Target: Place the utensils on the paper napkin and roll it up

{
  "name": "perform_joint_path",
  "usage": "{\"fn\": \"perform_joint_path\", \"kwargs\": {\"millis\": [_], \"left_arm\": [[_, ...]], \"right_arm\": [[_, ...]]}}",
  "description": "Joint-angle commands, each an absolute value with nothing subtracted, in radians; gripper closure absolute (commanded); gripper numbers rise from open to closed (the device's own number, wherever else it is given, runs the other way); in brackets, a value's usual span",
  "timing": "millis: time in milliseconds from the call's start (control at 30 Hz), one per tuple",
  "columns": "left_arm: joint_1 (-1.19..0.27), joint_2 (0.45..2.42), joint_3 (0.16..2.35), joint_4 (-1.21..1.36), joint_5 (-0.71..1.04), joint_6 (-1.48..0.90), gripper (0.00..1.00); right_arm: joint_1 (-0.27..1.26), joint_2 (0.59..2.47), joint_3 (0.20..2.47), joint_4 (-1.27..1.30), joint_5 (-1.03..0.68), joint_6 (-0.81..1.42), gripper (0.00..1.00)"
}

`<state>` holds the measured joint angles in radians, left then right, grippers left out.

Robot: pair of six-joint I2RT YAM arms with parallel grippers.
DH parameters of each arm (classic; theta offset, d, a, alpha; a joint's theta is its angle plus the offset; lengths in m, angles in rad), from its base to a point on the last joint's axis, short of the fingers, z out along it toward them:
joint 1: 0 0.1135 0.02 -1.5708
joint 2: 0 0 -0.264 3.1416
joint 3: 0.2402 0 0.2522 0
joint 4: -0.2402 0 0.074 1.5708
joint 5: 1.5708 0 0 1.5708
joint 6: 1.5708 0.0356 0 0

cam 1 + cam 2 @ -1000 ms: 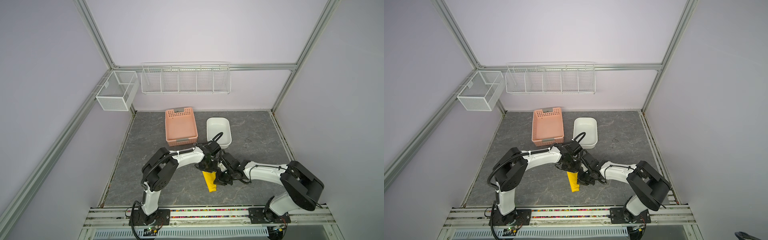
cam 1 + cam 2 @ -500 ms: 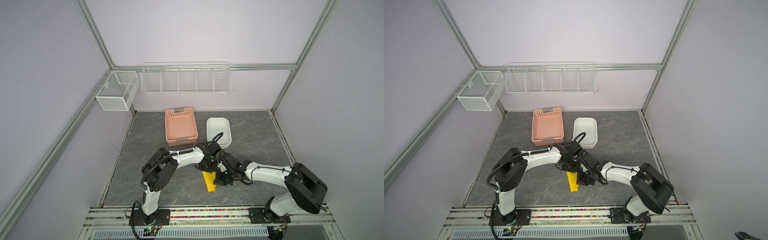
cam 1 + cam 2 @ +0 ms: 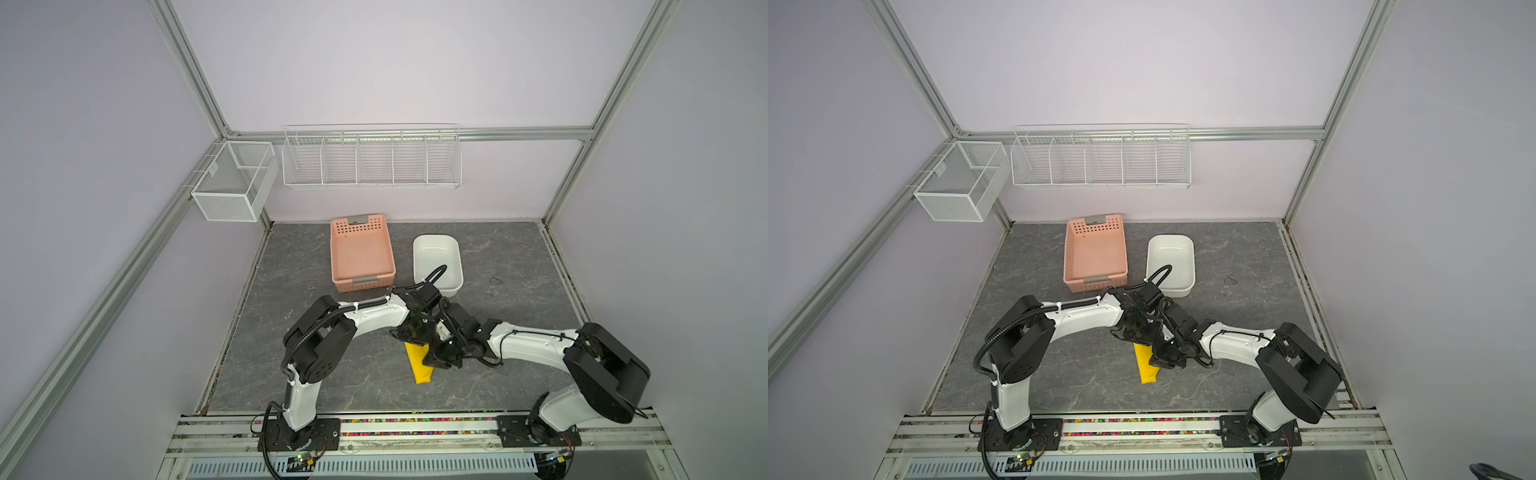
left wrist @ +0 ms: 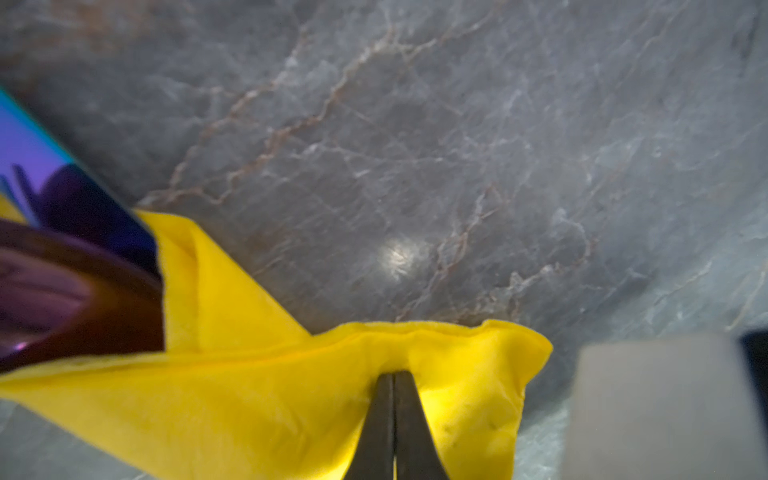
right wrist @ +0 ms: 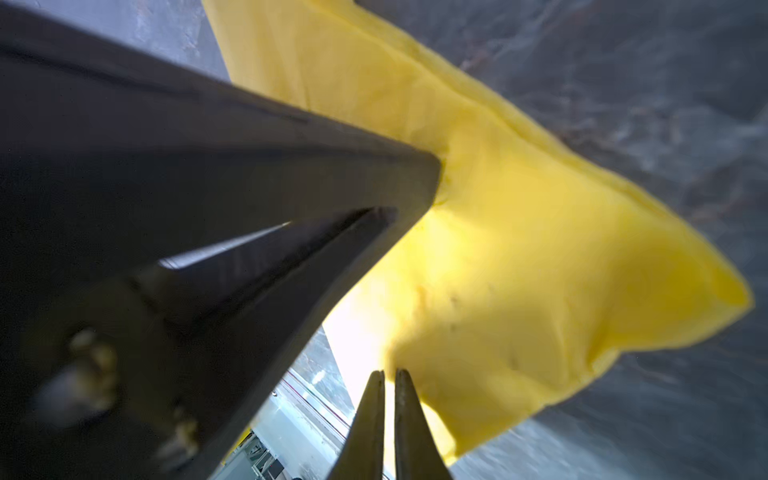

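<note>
Arms converge over the middle of the grey, marble-patterned surface (image 3: 332,374), as both top views show. The left end effector (image 4: 393,376) has its fingers pressed together, pinching a raised fold of the paper napkin (image 4: 249,395). The yellow sheet puckers around the fingertips and stands clear of the surface there. To one side of this end effector, the utensils (image 4: 62,199) sit wrapped inside the napkin. Only their shiny purple-blue heads protrude from its open end; the handles are hidden.

The right end effector (image 5: 388,374) is all but closed, with a thin slit between its fingers (image 5: 409,415) and nothing visible in the slit. Its tips sit just beside the napkin's edge, and contact cannot be judged. Directly ahead of it, the closed left end effector crosses the right wrist view and meets the napkin.

In both top views the napkin (image 3: 422,365) (image 3: 1147,365) appears as a narrow, elongated yellow bundle. Its far end is hidden beneath both end effectors, and its near end extends from them toward the robot's base rail. Well beyond the end effectors, toward the back wall, stand a pink perforated basket (image 3: 361,284) and a white tub (image 3: 458,266), side by side and apart from the napkin.
</note>
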<state>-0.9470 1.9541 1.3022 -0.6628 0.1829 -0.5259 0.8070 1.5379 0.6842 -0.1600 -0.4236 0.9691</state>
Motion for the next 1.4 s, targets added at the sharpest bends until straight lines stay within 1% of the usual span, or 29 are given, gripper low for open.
{"fn": "perform_joint_path", "kwargs": {"millis": [0,133,300,433,767,900,1033,1200,1367], "left_arm": [[-0.959,1.964,1.289,-0.661,0.172,-0.519,1.0],[-0.957,1.963,1.288,-0.661,0.172,-0.52,1.0],[-0.959,1.956,1.287,-0.66,0.168,-0.522,1.0],[-0.959,1.942,1.28,-0.649,0.186,-0.519,1.0],[-0.967,1.917,1.244,-0.608,0.238,-0.513,1.0],[-0.978,1.931,1.257,-0.603,0.251,-0.508,1.0],[-0.986,1.942,1.27,-0.595,0.257,-0.509,1.0],[-0.991,1.951,1.278,-0.595,0.258,-0.51,1.0],[-0.991,1.949,1.277,-0.598,0.247,-0.513,1.0]], "right_arm": [[0.807,1.581,0.679,-0.166,-0.42,0.961,0.87],[0.807,1.576,0.681,-0.214,-0.391,0.944,0.85],[0.808,1.531,0.685,-0.271,-0.345,0.93,0.84],[0.818,1.488,0.672,-0.258,-0.336,0.947,0.84],[0.823,1.354,0.591,-0.256,-0.243,1.022,0.82],[0.807,1.33,0.544,-0.191,-0.27,1.064,0.82],[0.777,1.309,0.49,-0.083,-0.33,1.107,0.83],[0.763,1.282,0.465,-0.008,-0.379,1.133,0.83],[0.759,1.322,0.469,0.069,-0.446,1.15,0.83]]}}
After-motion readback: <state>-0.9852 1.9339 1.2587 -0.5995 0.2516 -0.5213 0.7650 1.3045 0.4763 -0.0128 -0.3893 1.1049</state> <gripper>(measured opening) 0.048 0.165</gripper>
